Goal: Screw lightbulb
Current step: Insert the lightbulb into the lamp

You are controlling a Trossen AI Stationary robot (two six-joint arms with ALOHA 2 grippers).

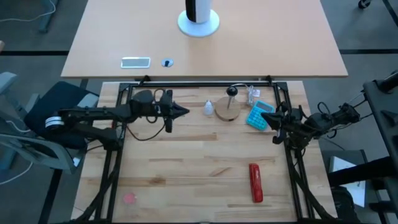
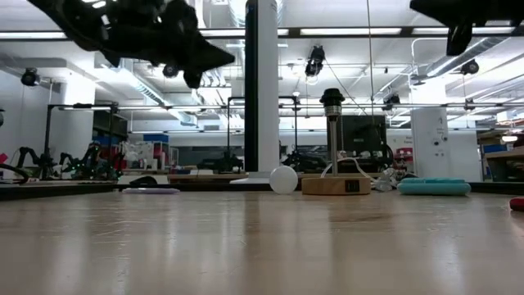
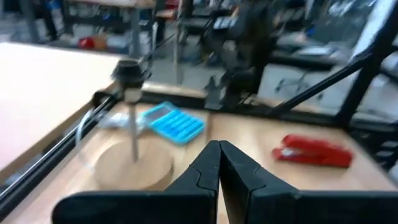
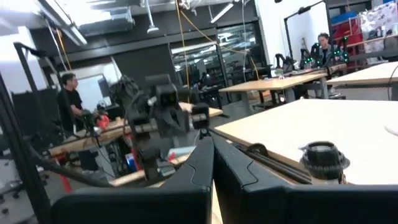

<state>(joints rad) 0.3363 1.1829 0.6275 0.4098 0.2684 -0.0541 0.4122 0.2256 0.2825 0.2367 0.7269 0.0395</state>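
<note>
The small white lightbulb (image 1: pixel 208 108) lies on the wooden table just left of a round wooden disc (image 1: pixel 227 111), which carries a thin post with a dark socket top (image 2: pixel 332 99). In the low view the lightbulb (image 2: pixel 283 179) rests on its rounded side beside the disc (image 2: pixel 336 185). My left gripper (image 1: pixel 185 112) hovers shut above the table, left of the bulb and pointing toward it. My right gripper (image 1: pixel 268 116) hovers shut at the right, over the blue calculator (image 1: pixel 258 116). The left wrist view shows the disc (image 3: pixel 134 165) but not the bulb.
A red stapler (image 1: pixel 255 182) lies near the front right of the table. A large white cylinder on a round base (image 1: pixel 199 20) stands on the far table. A black frame (image 1: pixel 199 84) borders the work surface. People stand in the room beyond (image 4: pixel 68 99).
</note>
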